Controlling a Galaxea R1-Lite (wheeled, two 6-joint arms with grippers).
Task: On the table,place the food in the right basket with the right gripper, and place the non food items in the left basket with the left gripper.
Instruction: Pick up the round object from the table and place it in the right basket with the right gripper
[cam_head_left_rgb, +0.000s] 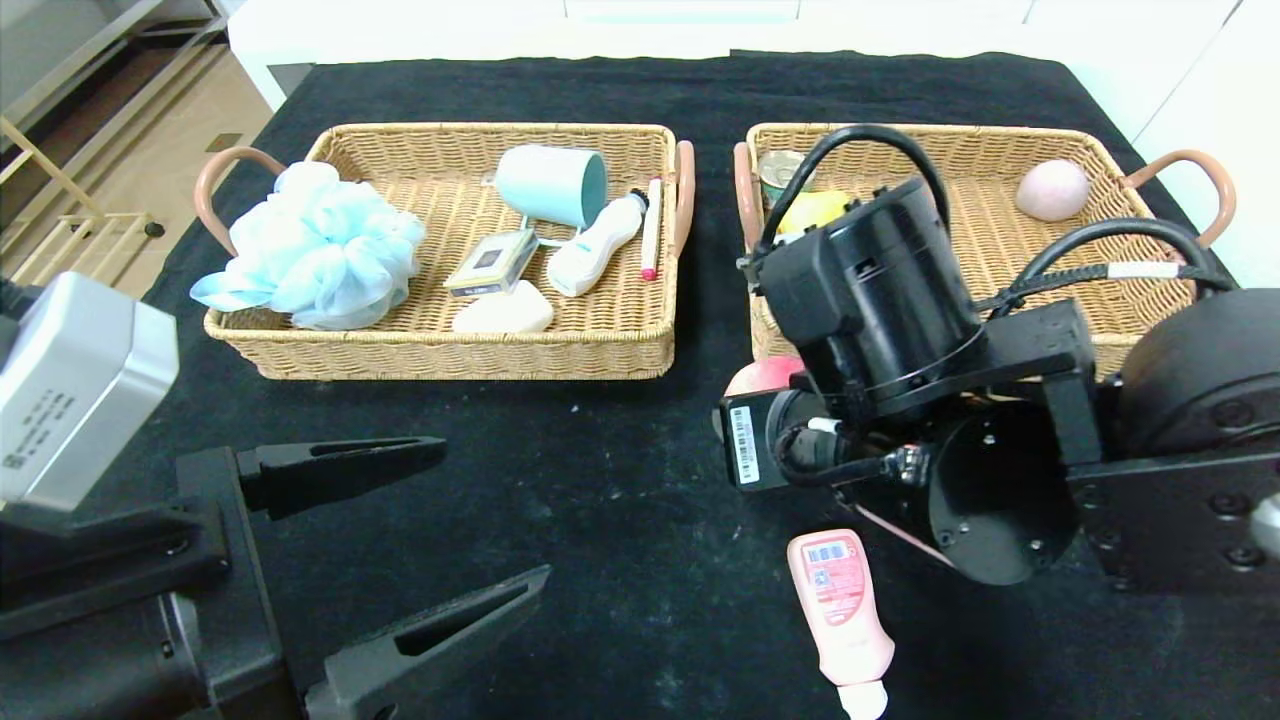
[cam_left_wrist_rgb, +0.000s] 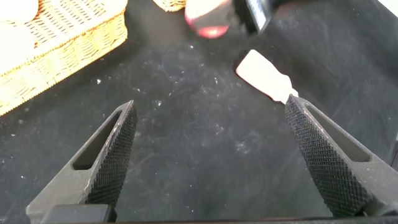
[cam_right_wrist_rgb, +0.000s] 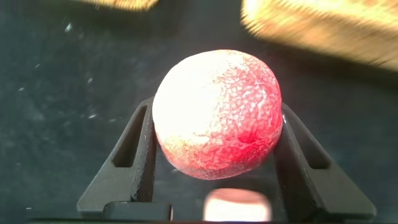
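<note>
Right tool (cam_right_wrist_rgb: 214, 155) clamped on the peach (cam_right_wrist_rgb: 217, 121), centre frame just below the right basket (cam_head_left_rgb: 1100, 150) front wall; round fuzzy skin could slip or clip the rim. Left tool (cam_head_left_rgb: 400, 560) wide open, empty, lower left. Pink bottle (cam_head_left_rgb: 842, 610) lies bottom centre on black-cloth surface (cam_head_left_rgb: 620, 480); wood shelving upper left.

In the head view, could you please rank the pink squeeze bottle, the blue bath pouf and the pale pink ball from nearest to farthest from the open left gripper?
From the left gripper:
1. Pink squeeze bottle, on the table to its right.
2. Blue bath pouf, in the left basket beyond it.
3. Pale pink ball, far corner of the right basket.
</note>
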